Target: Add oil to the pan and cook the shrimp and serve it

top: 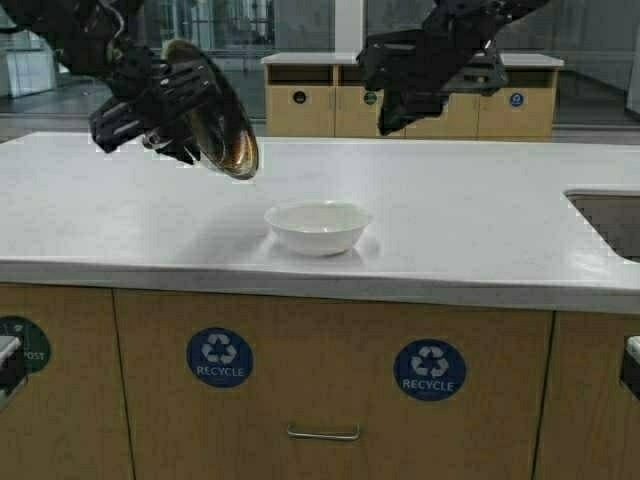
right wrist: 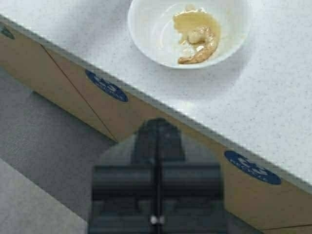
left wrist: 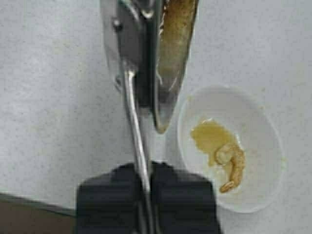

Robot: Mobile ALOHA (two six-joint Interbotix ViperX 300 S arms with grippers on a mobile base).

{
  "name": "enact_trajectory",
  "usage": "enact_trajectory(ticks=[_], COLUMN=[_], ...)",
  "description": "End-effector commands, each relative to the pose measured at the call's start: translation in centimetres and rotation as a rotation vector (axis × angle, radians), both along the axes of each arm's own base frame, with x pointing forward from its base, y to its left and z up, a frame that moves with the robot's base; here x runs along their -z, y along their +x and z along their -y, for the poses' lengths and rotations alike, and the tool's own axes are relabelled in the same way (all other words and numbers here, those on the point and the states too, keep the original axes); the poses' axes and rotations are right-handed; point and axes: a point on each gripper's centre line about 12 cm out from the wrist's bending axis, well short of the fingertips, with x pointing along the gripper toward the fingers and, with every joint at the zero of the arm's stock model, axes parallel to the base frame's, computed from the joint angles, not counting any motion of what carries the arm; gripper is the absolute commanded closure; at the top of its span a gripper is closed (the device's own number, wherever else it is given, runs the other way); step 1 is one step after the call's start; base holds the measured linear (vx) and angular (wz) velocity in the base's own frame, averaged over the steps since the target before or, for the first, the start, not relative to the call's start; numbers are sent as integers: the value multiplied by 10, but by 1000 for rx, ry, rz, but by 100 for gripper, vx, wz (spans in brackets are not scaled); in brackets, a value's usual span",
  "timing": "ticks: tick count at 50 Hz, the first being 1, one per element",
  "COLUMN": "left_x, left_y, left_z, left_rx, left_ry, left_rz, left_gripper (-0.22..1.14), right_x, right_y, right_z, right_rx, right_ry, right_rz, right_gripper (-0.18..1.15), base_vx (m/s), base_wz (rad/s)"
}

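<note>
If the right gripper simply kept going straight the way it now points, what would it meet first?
Probably the counter's front edge: the shut right gripper aims at it, with the white bowl holding the shrimp farther on. Depth is unclear.

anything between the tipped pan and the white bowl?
Nothing. In the left wrist view only bare countertop shows between the pan and the white bowl; the shrimp already lies in the bowl.

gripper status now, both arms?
Left gripper: shut on the pan handle, pan tipped on edge above the counter beside the white bowl.
Right gripper: shut, empty, raised over the counter's front edge.
</note>
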Motion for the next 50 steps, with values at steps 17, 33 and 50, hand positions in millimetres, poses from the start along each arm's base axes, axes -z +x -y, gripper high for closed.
enact_trajectory(ticks=[17,33,50], left_x=[14,88,118], left_y=[8,5,7], left_z=[-43,-47,-40], left_rx=[-21,-23,12], left_ry=[-796,-1049,-1069], left_rz=[194,148,71], left_gripper=[86,86,86], right_x=[-9,-7,-2], right_y=[2,2,4], right_z=[-2,-2,-3], right_rx=[2,1,1], right_ry=[20,16,8], right_rz=[27,24,13], right_gripper=[92,92,92], base_vx=[0,0,0], base_wz=[0,0,0])
